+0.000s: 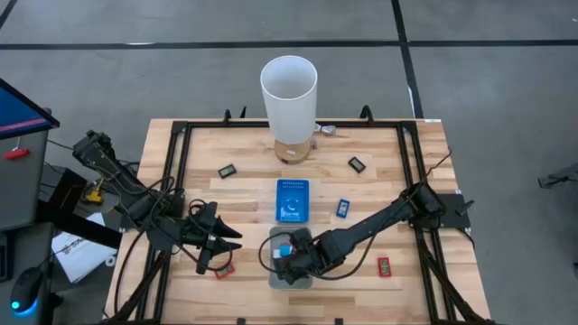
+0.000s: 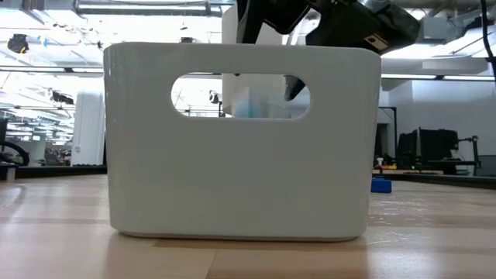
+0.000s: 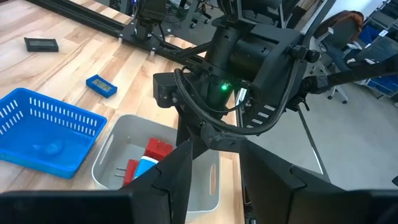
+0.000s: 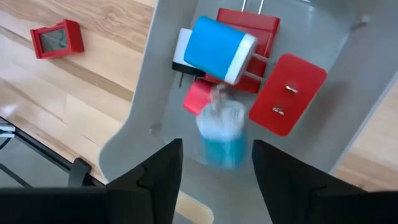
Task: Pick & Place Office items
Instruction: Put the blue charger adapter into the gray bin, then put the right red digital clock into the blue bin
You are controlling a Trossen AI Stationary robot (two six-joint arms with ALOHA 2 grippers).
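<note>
Pale planked wood table (image 1: 379,194), smooth glossy grey plastic tray (image 4: 348,118), slotted blue plastic basket (image 3: 37,134), matt black fingers (image 4: 155,177).

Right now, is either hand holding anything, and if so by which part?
Nothing is held. The right hand is open above the grey tray, a blurred blue-and-white piece dropping free below it. The left hand holds nothing.

Both arms are dark, built of slim black links with chunky joint housings. Looped black cables hang along the right arm (image 3: 249,68), where a small green light glows. The gripper fingers (image 4: 155,180) are flat matte-black wedges.
</note>
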